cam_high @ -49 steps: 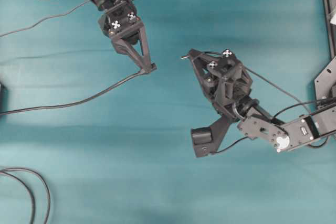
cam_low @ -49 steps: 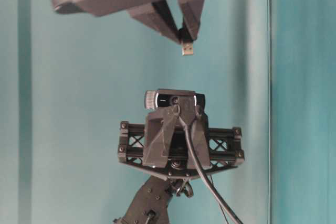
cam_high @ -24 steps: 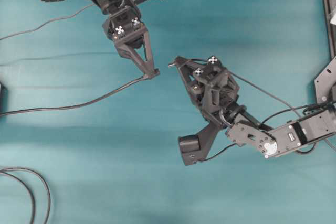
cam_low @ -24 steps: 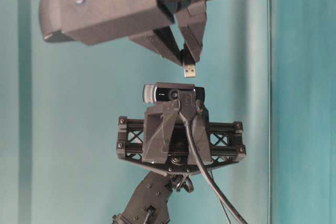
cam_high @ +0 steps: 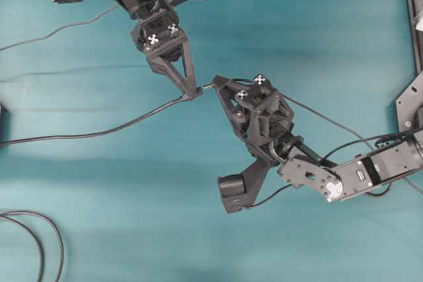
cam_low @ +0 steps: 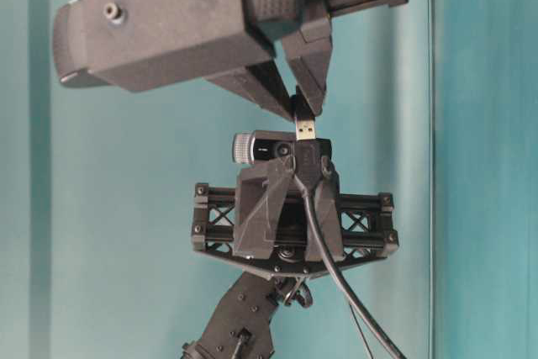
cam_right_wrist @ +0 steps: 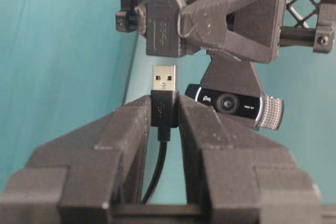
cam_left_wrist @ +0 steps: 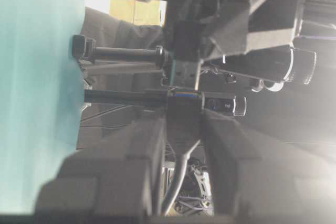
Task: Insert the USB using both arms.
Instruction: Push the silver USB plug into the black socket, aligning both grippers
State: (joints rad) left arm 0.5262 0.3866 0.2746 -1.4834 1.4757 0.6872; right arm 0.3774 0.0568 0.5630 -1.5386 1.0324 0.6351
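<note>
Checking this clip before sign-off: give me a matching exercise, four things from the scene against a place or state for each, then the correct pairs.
Things:
1. USB
2. black socket end
3. looped dark cable
4. teal cloth

Places or states:
A. covers the table under both arms
B. silver tip pointing out of the right end effector
C. lies unheld in the overhead view's lower left corner
D. pinched in the left end effector

Pairs: 1-B, 2-D, 3-C, 4-A
</note>
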